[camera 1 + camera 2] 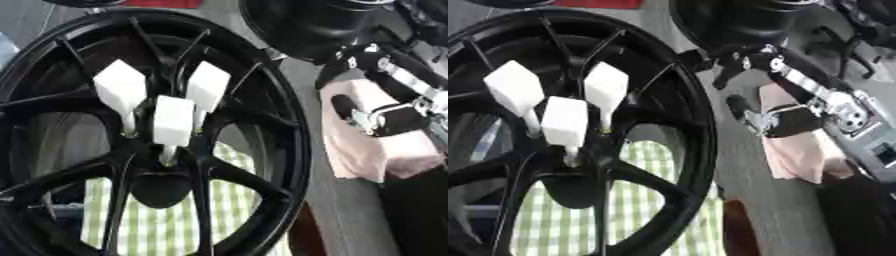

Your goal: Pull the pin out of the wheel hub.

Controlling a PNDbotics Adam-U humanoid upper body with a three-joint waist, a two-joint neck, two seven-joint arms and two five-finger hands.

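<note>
Left eye view: three white pins (173,121) seated in wheel hub (162,165); right hand (785,120) apart, finger state indeterminable. Approach stage; reach and pinch required next.

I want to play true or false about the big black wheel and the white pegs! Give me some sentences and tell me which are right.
1. Three white pins stick out of the wheel hub. True.
2. The wheel is bright red. False: it is black.
3. The robot's right hand is holding a white pin. False: it is off to the right of the wheel, over a pink cloth, touching no pin.
4. A green and white checked cloth shows through the spokes. True.
5. All pins are already pulled out. False: all three sit at the hub.
</note>
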